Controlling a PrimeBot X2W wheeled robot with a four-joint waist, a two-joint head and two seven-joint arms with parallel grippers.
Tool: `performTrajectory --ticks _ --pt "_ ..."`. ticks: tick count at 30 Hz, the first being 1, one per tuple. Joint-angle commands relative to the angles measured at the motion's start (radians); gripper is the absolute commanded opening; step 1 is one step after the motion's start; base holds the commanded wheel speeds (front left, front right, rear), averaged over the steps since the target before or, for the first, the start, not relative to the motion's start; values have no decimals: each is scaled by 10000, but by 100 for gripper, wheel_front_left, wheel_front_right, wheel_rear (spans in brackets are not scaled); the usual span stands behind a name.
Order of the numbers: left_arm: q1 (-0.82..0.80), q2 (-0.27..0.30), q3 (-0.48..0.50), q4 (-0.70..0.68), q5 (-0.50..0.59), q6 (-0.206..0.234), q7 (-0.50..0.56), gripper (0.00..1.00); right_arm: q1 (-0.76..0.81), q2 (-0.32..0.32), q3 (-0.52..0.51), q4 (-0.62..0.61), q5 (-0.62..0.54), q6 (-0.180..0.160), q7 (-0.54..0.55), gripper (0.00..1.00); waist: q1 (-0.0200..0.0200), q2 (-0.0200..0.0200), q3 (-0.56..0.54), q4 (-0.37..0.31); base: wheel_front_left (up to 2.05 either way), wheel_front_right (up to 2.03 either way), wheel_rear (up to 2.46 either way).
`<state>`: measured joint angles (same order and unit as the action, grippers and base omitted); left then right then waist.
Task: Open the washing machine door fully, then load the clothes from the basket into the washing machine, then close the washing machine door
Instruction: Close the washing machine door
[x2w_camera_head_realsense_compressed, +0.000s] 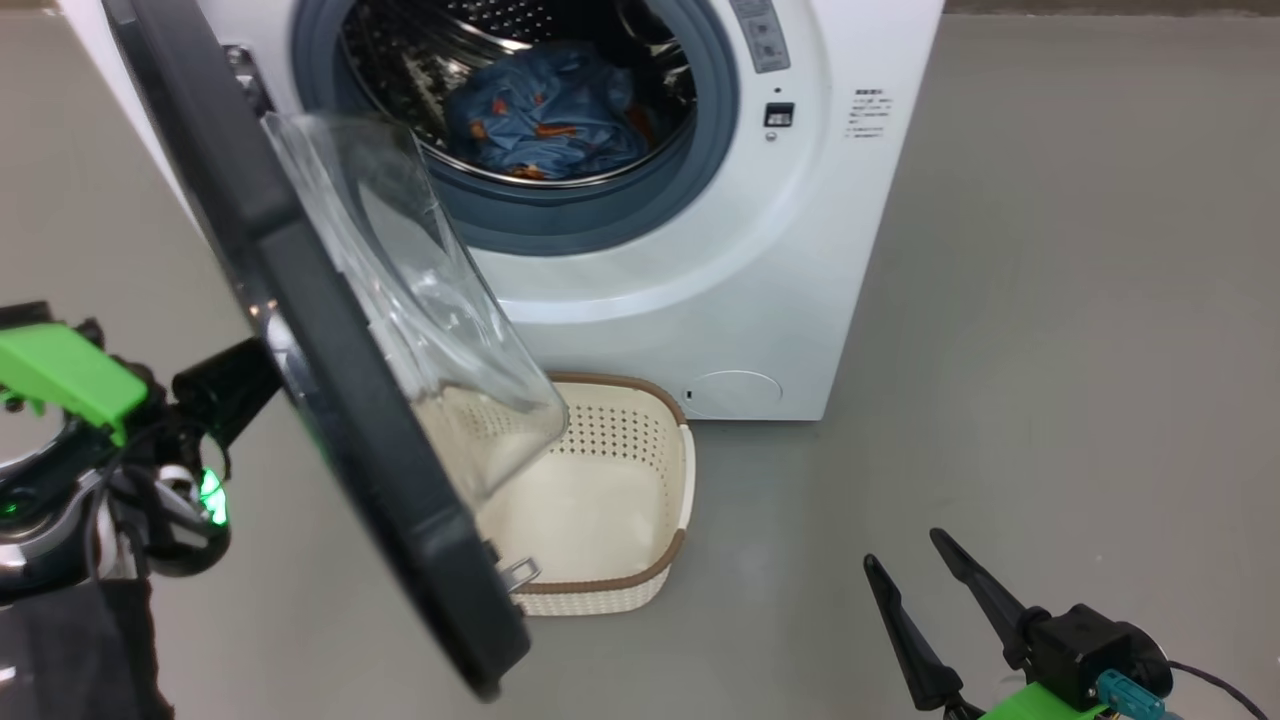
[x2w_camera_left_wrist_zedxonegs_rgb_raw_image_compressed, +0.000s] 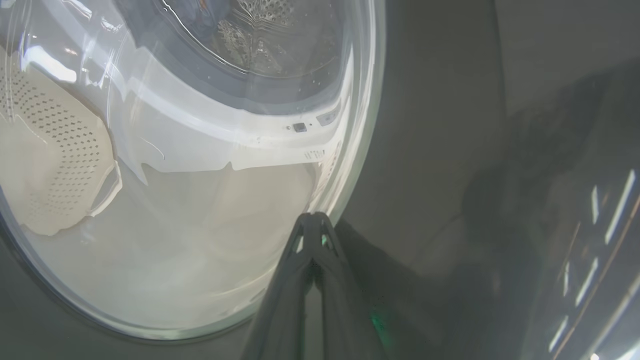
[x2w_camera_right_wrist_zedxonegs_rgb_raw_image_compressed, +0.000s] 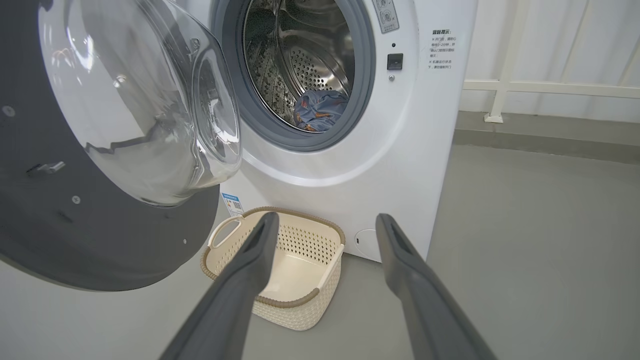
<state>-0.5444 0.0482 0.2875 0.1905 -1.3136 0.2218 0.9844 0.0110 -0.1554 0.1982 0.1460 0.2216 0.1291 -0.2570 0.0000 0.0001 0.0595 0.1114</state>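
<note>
Standing out at an angle from the washing machine (x2w_camera_head_realsense_compressed: 720, 290), the washing machine door (x2w_camera_head_realsense_compressed: 330, 340) is part-way open, hinged at the left as the robot faces it, with its clear bowl bulging toward the opening. The clothes (x2w_camera_head_realsense_compressed: 550, 110) lie low inside the steel drum (x2w_camera_right_wrist_zedxonegs_rgb_raw_image_compressed: 310, 60). They form one blue heap with orange-brown prints, and I cannot count the garments in it. The basket (x2w_camera_head_realsense_compressed: 600, 600) sits empty on the grey floor (x2w_camera_head_realsense_compressed: 1050, 350), just in front of the machine and under the door's free edge.

The right wrist camera takes in the door's inner side, with its grey frame and metal latch (x2w_camera_right_wrist_zedxonegs_rgb_raw_image_compressed: 47, 167), and a small sticker (x2w_camera_right_wrist_zedxonegs_rgb_raw_image_compressed: 232, 204) on the machine's front below the bowl. The left wrist camera looks at the outer face instead, glossy black, with the basket warped through the glass.

The left gripper (x2w_camera_left_wrist_zedxonegs_rgb_raw_image_compressed: 312, 216) is clenched on nothing. Its tips are together at the line where glass meets black rim and appear to touch it. The right gripper (x2w_camera_head_realsense_compressed: 903, 548) is spread wide and empty, well above the floor, well apart from door and basket.

By count there is one door, one basket, one heap of cloth and two grippers, each with two dark fingers.
</note>
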Motion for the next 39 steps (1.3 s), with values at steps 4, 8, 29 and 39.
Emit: performTrajectory --ticks 4,8,29,39 --pt "-645 79 -166 -37 -58 -333 -174 0 -463 -7 163 -235 -13 16 -48 100 0 -1 86 -357 0 0 0" --pt "-806 54 -313 260 -155 -515 -428 0 -489 2 141 -233 -7 16 -48 100 0 -1 125 -604 0 0 0" --pt "-1286 50 -679 1649 -156 -1311 -1196 0 -469 73 104 -172 -8 16 -48 100 0 -1 -37 -1468 0 0 0" --pt "-660 347 -553 1460 263 -2028 -1752 0 -205 102 69 -141 -73 16 -48 100 0 -1 -395 -1552 0 0 0"
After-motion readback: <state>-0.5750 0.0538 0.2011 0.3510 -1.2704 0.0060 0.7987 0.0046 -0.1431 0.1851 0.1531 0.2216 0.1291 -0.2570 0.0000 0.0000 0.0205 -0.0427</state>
